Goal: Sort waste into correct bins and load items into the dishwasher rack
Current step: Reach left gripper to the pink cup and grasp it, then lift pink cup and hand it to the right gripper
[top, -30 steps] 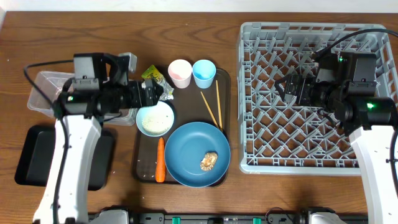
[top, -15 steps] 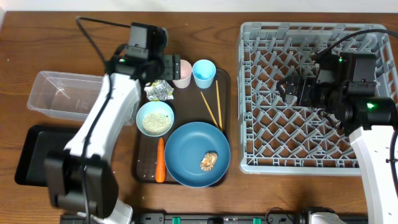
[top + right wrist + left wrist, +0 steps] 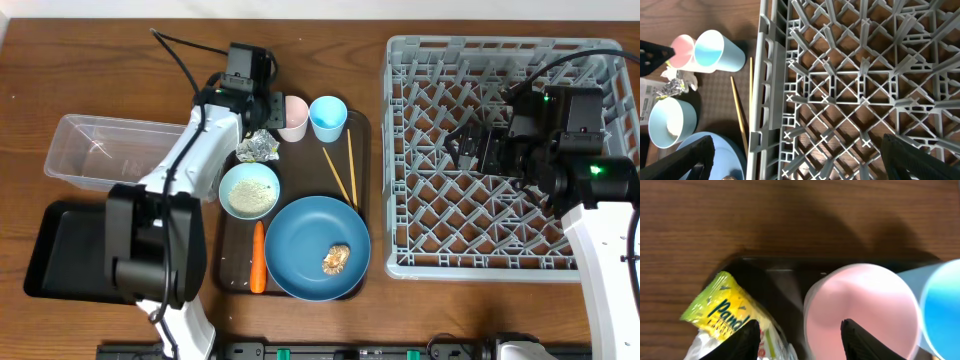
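Note:
The crumpled yellow-green and silver wrapper lies at the back left of the brown tray, next to the pink cup and the light blue cup. My left gripper is open above them. In the left wrist view its fingers straddle the gap, one over the wrapper and one over the pink cup. The pale bowl holds rice. The carrot lies beside the blue plate, which carries the food scrap. Two chopsticks lie on the tray. My right gripper is open and empty over the grey rack.
The clear tub stands at the left, with the black tray in front of it. The brown serving tray holds the dishes. The right wrist view shows the rack's lattice and the cups beyond its left wall.
My left arm has swung from the tray's left side to its back edge, and its gripper now sits over the wrapper and pink cup. The right arm has not moved.

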### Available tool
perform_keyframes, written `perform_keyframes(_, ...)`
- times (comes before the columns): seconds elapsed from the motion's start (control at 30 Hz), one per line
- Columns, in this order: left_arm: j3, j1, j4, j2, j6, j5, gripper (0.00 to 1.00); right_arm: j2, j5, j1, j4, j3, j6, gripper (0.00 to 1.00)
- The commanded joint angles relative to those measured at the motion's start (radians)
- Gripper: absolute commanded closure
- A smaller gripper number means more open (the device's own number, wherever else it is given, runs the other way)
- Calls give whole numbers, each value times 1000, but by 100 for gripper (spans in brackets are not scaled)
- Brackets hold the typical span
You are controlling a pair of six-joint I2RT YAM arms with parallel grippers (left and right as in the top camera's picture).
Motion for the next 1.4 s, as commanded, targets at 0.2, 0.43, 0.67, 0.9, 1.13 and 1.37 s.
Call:
perform_keyframes(0.2,13,3,2,53,-10,14,72,-4,3,-6,5,23,7,1)
perform_keyframes(0.43,-8,5,-3,53,-9,14,94,-5,3,-6,2,23,7,1)
perform_keyframes(0.67,4,9,-21,-5,-10,18,94,-5,3,-6,-1,23,6,1)
perform_keyframes(0.9,6,11,-96,-269,-11,23,94,-5,3,-6,-2,23,7,1)
perform_keyframes(1.13,6,27,-233,-419,-10,399,94,-5,-164,-6,12,24,-93,4)
perform_keyframes(1.37,6,32,-206,-428,6,902,94,-33,-701,-5,100,24,-304,16)
